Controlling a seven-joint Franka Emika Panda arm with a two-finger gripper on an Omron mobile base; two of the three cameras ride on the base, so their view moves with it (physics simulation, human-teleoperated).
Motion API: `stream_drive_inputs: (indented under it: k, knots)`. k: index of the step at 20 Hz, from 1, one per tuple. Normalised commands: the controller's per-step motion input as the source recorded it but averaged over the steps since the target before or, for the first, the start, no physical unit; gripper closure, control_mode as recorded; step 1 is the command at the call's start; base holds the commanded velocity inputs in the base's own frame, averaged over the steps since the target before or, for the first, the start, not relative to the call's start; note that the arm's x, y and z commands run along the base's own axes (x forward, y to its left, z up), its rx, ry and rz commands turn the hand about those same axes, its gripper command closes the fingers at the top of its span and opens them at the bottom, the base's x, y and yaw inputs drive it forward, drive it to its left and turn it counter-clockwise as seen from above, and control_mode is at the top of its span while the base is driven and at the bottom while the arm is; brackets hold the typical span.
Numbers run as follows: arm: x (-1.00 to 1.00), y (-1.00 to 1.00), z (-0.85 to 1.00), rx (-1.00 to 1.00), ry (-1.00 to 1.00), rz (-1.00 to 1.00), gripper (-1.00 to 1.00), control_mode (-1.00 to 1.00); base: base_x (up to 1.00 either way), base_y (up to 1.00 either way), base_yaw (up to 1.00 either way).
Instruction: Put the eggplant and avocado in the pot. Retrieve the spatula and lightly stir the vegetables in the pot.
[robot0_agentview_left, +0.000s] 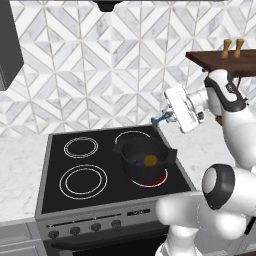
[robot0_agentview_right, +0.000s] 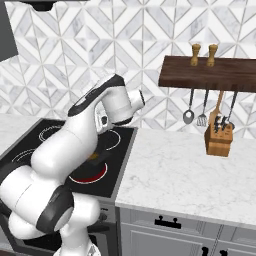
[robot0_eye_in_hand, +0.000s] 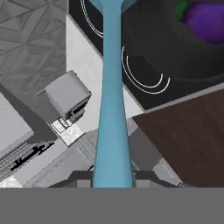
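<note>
The pot (robot0_agentview_left: 145, 159), round, deep and black with two short side handles, sits upright at the centre right of the left base view, on the stove's front right burner, whose ring glows red under it. Inside lie the eggplant (robot0_agentview_left: 138, 162), a small dark purple lump, and just to its right the avocado (robot0_agentview_left: 150, 160), a small yellow-orange round piece. The spatula (robot0_eye_in_hand: 112, 105), slim and light blue-teal, runs up the middle of the hand view from bottom to top edge, held off the surface.
</note>
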Motion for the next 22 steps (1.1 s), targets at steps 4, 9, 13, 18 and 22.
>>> stream_drive_inputs:
  k: [4, 9, 13, 18, 22]
  knots:
    - [0.07, 0.49, -0.45, 0.0, 0.45, -0.42, 1.0, -1.0, 0.0, 0.0, 0.0]
    - [0.24, 0.4, -0.42, 0.0, 0.56, -0.34, 1.0, -1.0, 0.0, 0.0, 0.0]
    - [0.58, 0.46, -0.25, 0.0, 0.59, -0.22, 1.0, -1.0, 0.0, 0.0, 0.0]
    - [0.89, 0.33, -0.16, 0.01, 0.58, -0.02, 1.0, -1.0, 0.0, 0.0, 0.0]
    - [0.59, 0.0, -0.33, 0.0, 0.37, 0.03, 1.0, -1.0, 0.0, 0.0, 0.0]
